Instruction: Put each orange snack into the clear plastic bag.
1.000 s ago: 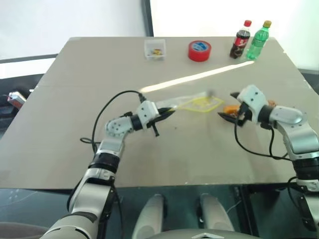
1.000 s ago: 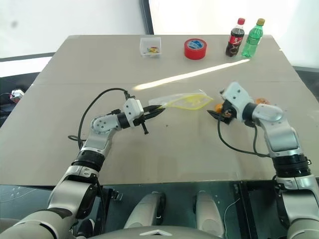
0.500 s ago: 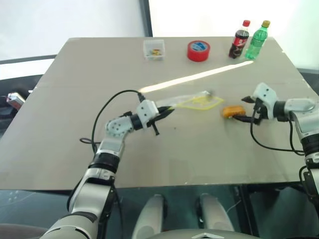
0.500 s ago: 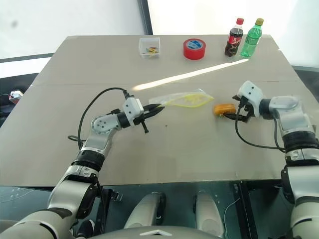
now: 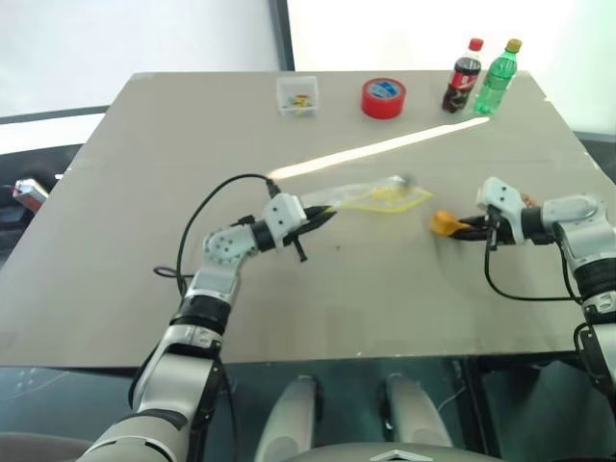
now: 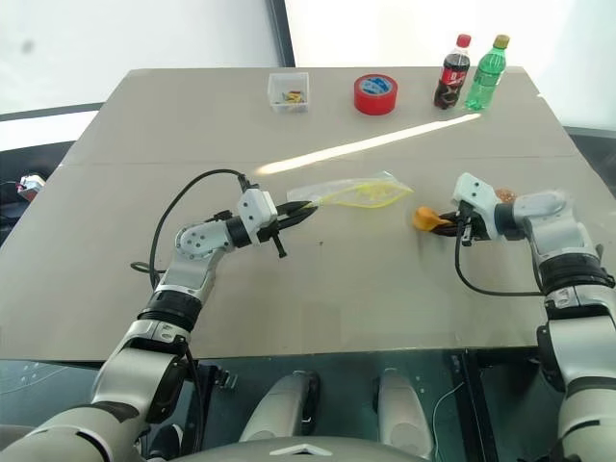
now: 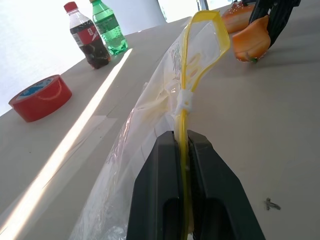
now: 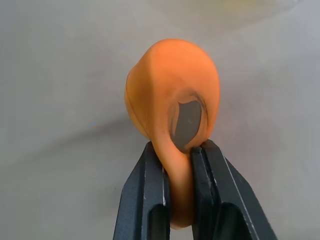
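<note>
Risk sits mostly in the right pincer [image 8: 179,165]; its two black fingers are clamped on one orange snack [image 8: 172,107], and the soft toy is squeezed thin between them, bulging and folded above the tips; a grip this close to the edge could let the snack squirt out or twist as the arm swings across. In the head views this snack [image 6: 424,218] hangs low at the tabletop [image 6: 318,289], just beside the open end of the clear bag [image 6: 351,195] but still apart from it.

The left pincer [image 7: 182,142] is pressed together on the yellow seal strip [image 7: 187,85] of the bag, holding it on edge; the mouth looks like a narrow loop rather than a wide opening, so a deformed, wider snack may catch on the rim and push the bag away instead of sliding in; the thin film could also collapse shut, or the strip could slip from the pinch under that push.

A second orange snack [image 7: 237,15] lies near the right arm; a sweep of that arm might knock it farther off.

The red tape roll [image 5: 384,97], the two bottles [image 5: 484,77] and the small clear box [image 5: 298,94] stand well apart at the far edge, out of harm's way.
</note>
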